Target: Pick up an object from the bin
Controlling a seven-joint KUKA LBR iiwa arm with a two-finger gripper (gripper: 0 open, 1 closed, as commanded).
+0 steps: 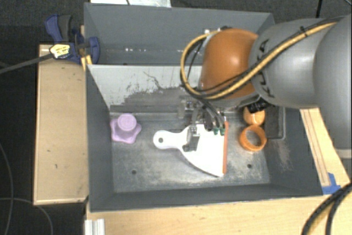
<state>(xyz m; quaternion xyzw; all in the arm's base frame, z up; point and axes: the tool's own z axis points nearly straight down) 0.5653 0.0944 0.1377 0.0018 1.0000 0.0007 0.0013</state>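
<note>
Gripper (193,136) hangs low near the middle of the grey bin (165,36), over the neck of a flat white scraper (206,154) with an orange edge, its handle pointing to nine o'clock. Whether the gripper is apart or together I cannot tell. A purple knob (125,128) lies at nine o'clock, an orange ring (243,140) at three.
</note>
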